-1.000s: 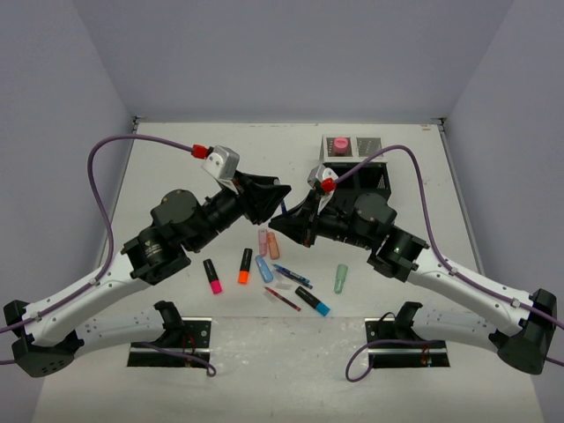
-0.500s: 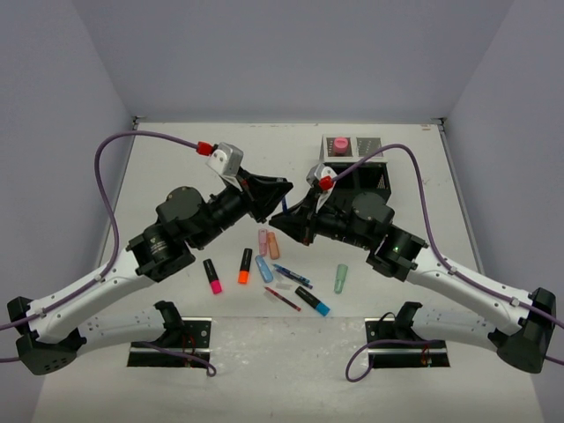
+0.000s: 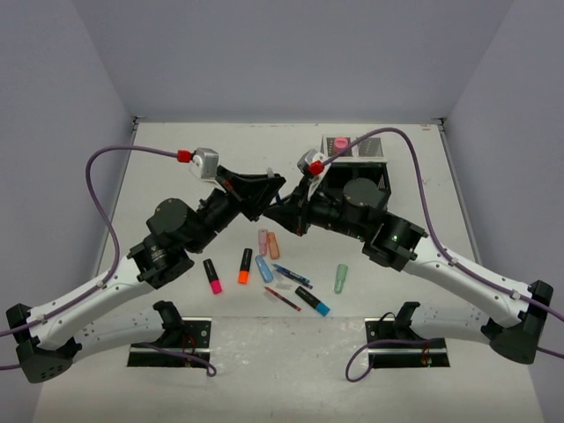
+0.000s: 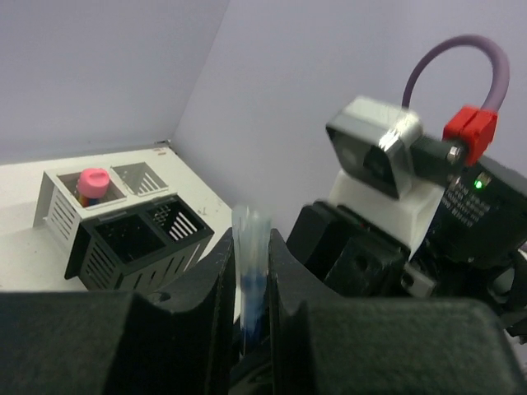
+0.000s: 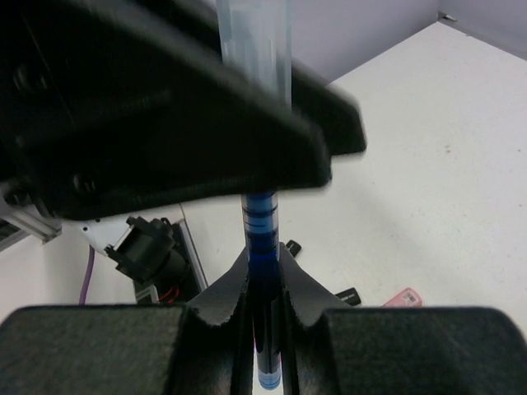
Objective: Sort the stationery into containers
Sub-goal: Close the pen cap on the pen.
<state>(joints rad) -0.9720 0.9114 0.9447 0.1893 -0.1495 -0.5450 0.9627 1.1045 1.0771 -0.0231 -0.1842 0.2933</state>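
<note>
L gripper [image 4: 249, 284] & R gripper [image 5: 265, 313] both clamped on one blue pen [image 5: 262, 224] mid-air: prob. handover. Next: one releases, other carries it to mesh organizer [image 4: 95, 262].

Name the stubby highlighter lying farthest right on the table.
The pale mint-green highlighter. It lies by itself, while the other highlighters, pink, orange, blue and peach, all sit to its left.

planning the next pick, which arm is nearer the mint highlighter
Right. The right arm bends close beside the mint highlighter, while the left arm lies past the other stationery, on the opposite side.
</note>
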